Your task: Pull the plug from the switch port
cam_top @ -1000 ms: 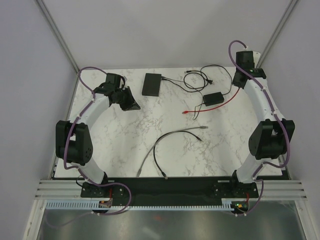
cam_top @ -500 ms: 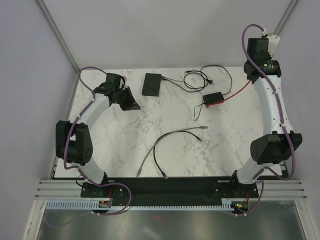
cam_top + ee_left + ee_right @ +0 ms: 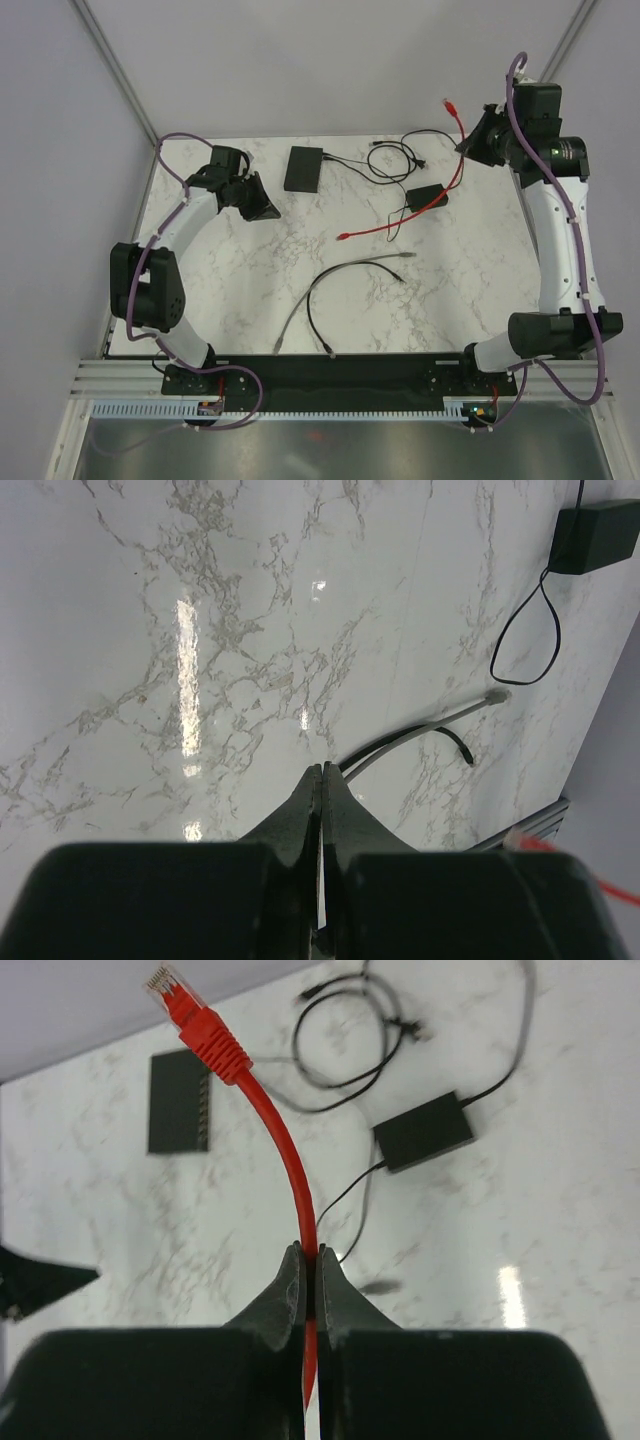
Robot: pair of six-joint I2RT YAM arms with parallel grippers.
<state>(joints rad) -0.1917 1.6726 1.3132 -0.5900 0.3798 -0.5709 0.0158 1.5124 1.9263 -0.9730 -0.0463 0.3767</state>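
The switch (image 3: 303, 168) is a flat black box at the back of the table, left of centre. It also shows in the right wrist view (image 3: 178, 1100), with its socket row along its right edge. My right gripper (image 3: 470, 143) is high above the back right of the table. It is shut (image 3: 309, 1252) on a red cable (image 3: 285, 1160). The cable's red plug (image 3: 185, 1005) is free in the air (image 3: 449, 103), well away from the switch. Its other end (image 3: 343, 237) hangs above the table. My left gripper (image 3: 258, 200) is shut and empty (image 3: 322, 770), left of the switch.
A small black power adapter (image 3: 426, 196) with thin black cords (image 3: 400, 155) lies at the back right; it also shows in the right wrist view (image 3: 424, 1131). A grey cable and a black cable (image 3: 350, 268) lie loose mid-table. The table ends at side rails.
My right arm has risen and turned, carrying the red cable upward; its plug now points up in the air and its trailing end has swung left. The left arm has not moved.
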